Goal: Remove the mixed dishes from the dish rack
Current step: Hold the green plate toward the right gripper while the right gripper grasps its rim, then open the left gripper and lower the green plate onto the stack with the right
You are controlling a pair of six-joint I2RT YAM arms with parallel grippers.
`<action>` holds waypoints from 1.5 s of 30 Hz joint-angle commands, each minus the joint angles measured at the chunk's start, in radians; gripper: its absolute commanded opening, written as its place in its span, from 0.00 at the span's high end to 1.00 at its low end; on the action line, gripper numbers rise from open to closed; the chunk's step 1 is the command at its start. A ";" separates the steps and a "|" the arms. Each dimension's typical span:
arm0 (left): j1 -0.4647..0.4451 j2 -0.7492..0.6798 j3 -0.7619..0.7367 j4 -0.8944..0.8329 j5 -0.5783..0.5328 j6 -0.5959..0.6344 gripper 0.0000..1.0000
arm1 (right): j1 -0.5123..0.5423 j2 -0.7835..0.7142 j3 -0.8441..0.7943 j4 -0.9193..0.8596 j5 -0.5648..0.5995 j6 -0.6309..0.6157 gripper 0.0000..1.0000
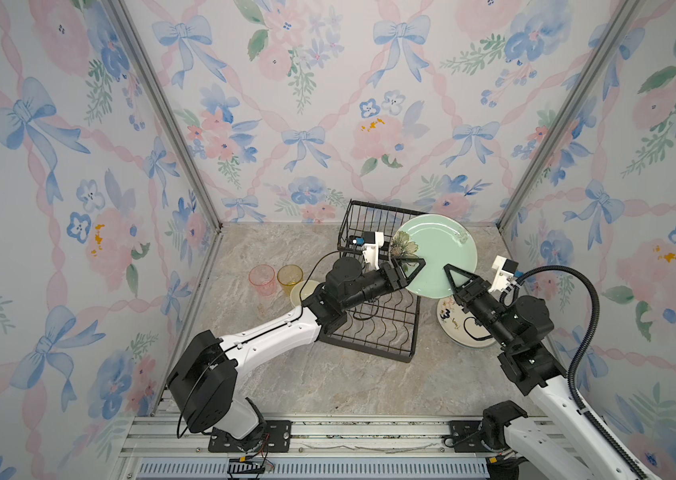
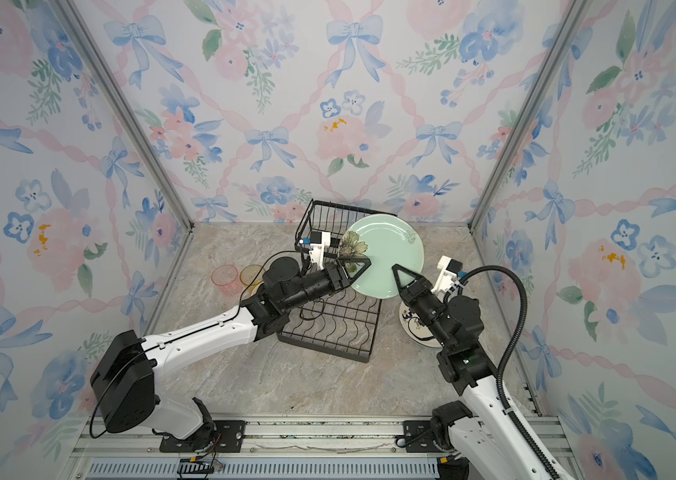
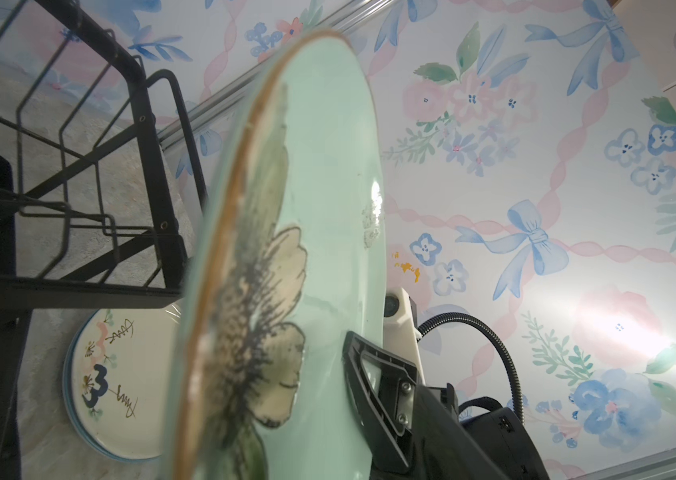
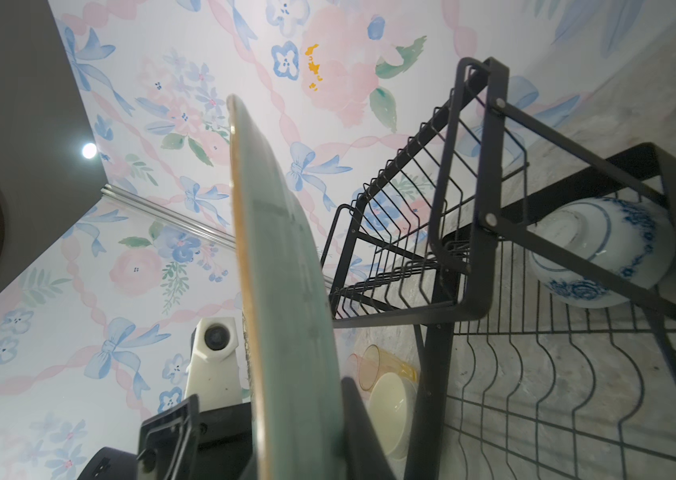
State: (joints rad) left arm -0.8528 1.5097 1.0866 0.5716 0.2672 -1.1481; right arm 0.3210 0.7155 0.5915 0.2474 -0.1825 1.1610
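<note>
both right fingers [image 4: 170,432] pinch the pale green plate [image 4: 286,291], hiding some rim.

Glossy, smooth glazed ceramic: pale green plate [image 1: 444,253], brown at its rim, and blue-and-white bowl [image 4: 589,226]. Matt black coated metal wire: dish rack [image 1: 369,328]. Translucent, plastic-looking: pink tumbler [image 1: 262,279], yellow tumbler [image 1: 289,276]. Veined stone-look surface, low sheen: counter [image 1: 328,386].

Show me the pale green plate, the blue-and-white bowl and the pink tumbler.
pale green plate [image 1: 440,253]: in a top view, on its bare glazed centre.
blue-and-white bowl [image 4: 585,237]: right wrist view, on its white outer wall.
pink tumbler [image 1: 262,282]: in a top view, on its side wall.
</note>
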 commanded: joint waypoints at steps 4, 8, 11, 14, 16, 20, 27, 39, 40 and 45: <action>0.005 0.002 0.014 0.071 0.018 0.094 0.02 | 0.001 -0.050 0.005 -0.037 0.082 0.003 1.00; 0.008 -0.005 0.025 0.005 -0.005 0.147 0.02 | -0.009 -0.086 -0.020 -0.055 0.108 0.014 1.00; 0.009 -0.019 0.020 -0.032 -0.020 0.171 0.02 | -0.032 -0.124 -0.021 -0.117 0.134 0.007 1.00; 0.009 -0.040 0.006 -0.087 -0.062 0.205 0.02 | -0.070 -0.159 -0.013 -0.197 0.157 -0.005 1.00; 0.010 -0.059 -0.009 -0.122 -0.103 0.229 0.02 | -0.105 -0.179 -0.013 -0.238 0.153 0.003 1.00; -0.002 -0.117 -0.006 -0.247 -0.224 0.315 0.02 | -0.167 -0.206 0.026 -0.414 0.182 0.011 1.00; -0.030 -0.253 -0.049 -0.381 -0.465 0.424 0.02 | -0.312 -0.205 0.046 -0.704 0.201 0.044 1.00; -0.030 -0.323 -0.112 -0.440 -0.545 0.457 0.02 | -0.458 -0.173 -0.079 -0.681 0.157 0.041 1.00; -0.030 -0.331 -0.118 -0.450 -0.555 0.459 0.02 | -0.468 -0.156 -0.092 -0.659 0.147 0.041 1.00; -0.031 -0.378 -0.158 -0.475 -0.605 0.471 0.02 | -0.511 -0.063 -0.125 -0.582 0.080 0.032 1.00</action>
State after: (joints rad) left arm -0.8810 1.1698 0.9470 0.1234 -0.2871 -0.7074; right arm -0.1722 0.6380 0.4637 -0.4988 -0.0452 1.2037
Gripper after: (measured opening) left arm 0.979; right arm 0.161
